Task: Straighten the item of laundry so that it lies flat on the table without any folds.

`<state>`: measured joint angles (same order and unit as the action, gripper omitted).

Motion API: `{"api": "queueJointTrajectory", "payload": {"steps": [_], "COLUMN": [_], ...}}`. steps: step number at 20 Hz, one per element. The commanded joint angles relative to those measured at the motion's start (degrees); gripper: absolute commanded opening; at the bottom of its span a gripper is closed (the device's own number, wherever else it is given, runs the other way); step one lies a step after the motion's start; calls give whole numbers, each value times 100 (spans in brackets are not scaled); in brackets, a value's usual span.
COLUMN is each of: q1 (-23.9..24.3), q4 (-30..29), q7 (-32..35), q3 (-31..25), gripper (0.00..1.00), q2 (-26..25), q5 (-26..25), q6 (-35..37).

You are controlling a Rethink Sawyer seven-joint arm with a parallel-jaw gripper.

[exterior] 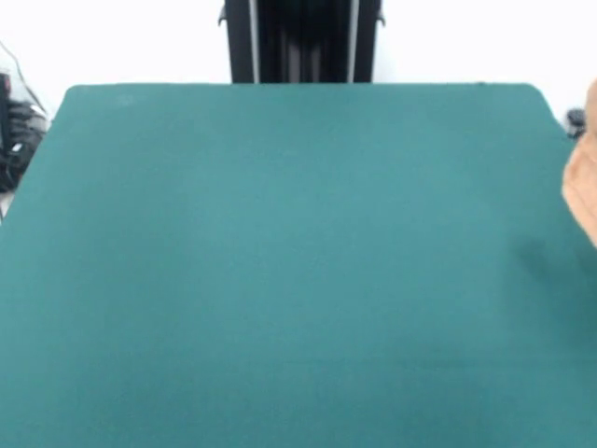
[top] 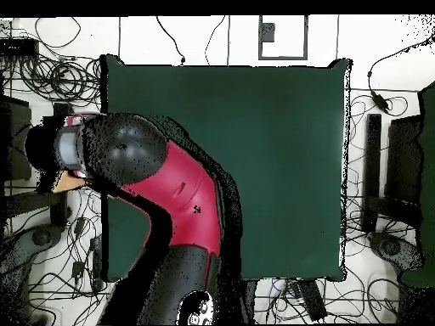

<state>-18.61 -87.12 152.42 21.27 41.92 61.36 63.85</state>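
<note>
The table [exterior: 280, 261] has a dark green top that fills the front view, and nothing lies on it there. An orange-tan patch, seemingly the item of laundry [exterior: 583, 182], shows at that view's right edge, just beyond the table's side. In the overhead view the red and black arm [top: 170, 195] reaches past the table's [top: 280, 161] left edge. A small orange piece of the item of laundry [top: 66, 181] peeks out under the arm's end. The gripper [top: 72, 170] sits beneath the arm's bulky wrist there and is mostly hidden.
Tangled cables [top: 59, 81] and dark equipment [top: 17, 144] lie on the floor left of the table in the overhead view. More cables and black boxes [top: 374, 178] stand along the right side. The black pedestal [exterior: 300, 42] rises behind the table's far edge.
</note>
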Motion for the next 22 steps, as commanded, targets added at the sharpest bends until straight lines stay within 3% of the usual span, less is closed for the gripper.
{"api": "queueJointTrajectory", "payload": {"steps": [1, 7, 22], "q1": [103, 642, 1965], "q4": [-1381, -1275, 17], "q7": [753, 413, 81], "q3": [-1086, -1136, -543], "gripper": [0, 0, 0], "q2": [-703, -1152, -1846], "q5": [897, 470, -2414], "q6": [-724, -499, 212]}}
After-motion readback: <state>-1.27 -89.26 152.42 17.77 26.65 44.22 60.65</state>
